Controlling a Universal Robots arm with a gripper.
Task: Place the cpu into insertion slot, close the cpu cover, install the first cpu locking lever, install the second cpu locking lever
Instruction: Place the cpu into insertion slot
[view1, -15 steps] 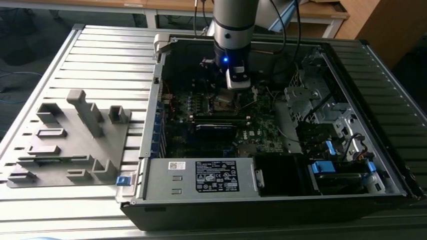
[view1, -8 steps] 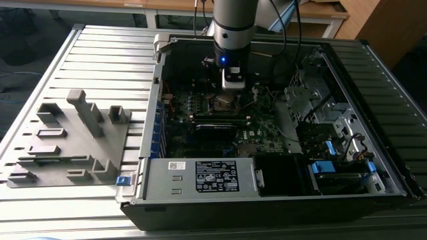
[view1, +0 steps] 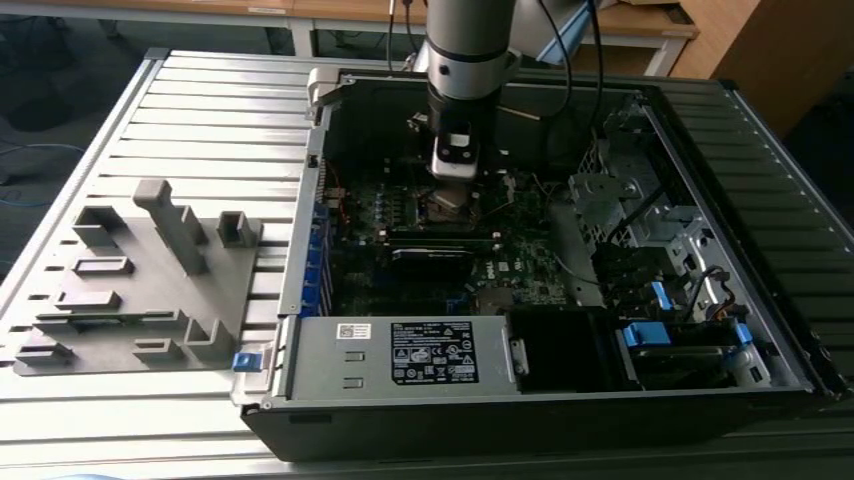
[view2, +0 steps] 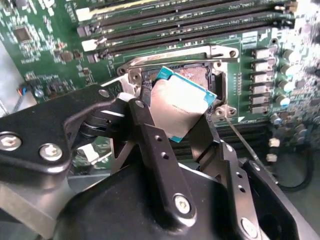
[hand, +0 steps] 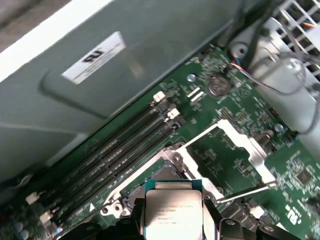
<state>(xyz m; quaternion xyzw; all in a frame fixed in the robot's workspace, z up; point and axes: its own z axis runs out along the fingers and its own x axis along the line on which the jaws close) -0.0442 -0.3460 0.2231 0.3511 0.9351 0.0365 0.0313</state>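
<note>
The cpu (view2: 182, 107) is being clamped by opposite edges in the gripper (view2: 176, 106), askew just over the insertion slot (view2: 199, 76), where damage is being risked by any misaligned or offset seating.

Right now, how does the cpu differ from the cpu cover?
The cpu is a solid silver plate; the cpu cover is an open frame with green board showing through its cut-out. The cpu is clamped in the pincer over the insertion slot; the cpu cover lies swung open beside it, untouched. Both are silver, squarish metal.
</note>
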